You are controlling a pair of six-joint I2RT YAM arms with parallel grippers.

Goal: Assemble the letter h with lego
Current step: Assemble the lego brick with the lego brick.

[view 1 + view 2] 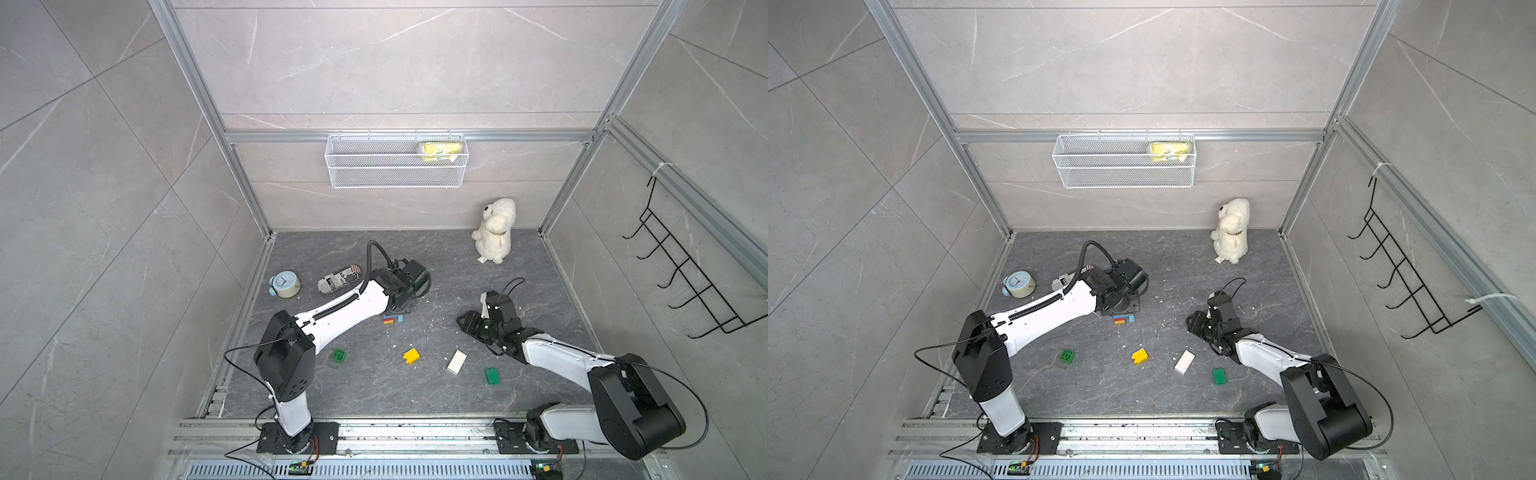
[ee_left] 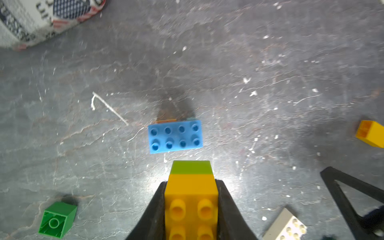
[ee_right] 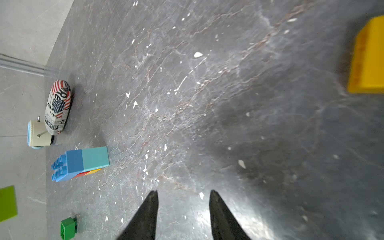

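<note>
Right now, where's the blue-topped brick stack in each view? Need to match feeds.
In a top view: blue-topped stack, mid-table.
In a top view: same spot.
Left wrist: mid-picture, just beyond the held yellow-and-lime bricks.
Right wrist, between the alarm clock and the green square brick.
Shared landmark: that green square brick, in all four.

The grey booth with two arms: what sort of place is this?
Likely a robot test cell dressed as a room: aluminium frame, two arms bolted to a rail, wire basket on tile-look wall.
</note>
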